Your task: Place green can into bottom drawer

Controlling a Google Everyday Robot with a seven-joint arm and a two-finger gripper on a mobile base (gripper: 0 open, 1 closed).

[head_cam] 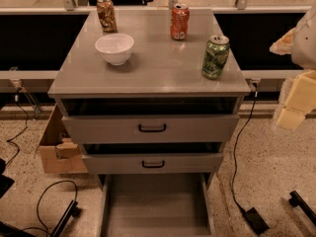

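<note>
Pulled out toward the near edge, the bottom drawer sat open at floor level, showing a plain grey floor between low side walls. The green can was not in it. It stood upright on the tabletop near the right edge and toward the near right corner, apart from the other items. Farther back and a little left stood an orange-red can, also upright. A white bowl rested left of centre, and a brown-gold can stood at the far left corner. Below the tabletop, the top drawer and the middle drawer each showed a black handle and a dark gap above the front. The pale claw hung at the right edge of the view, off the cabinet's right side and well apart from the green can, holding nothing. It was spread wide. A cardboard box sat on the floor left of the cabinet.
</note>
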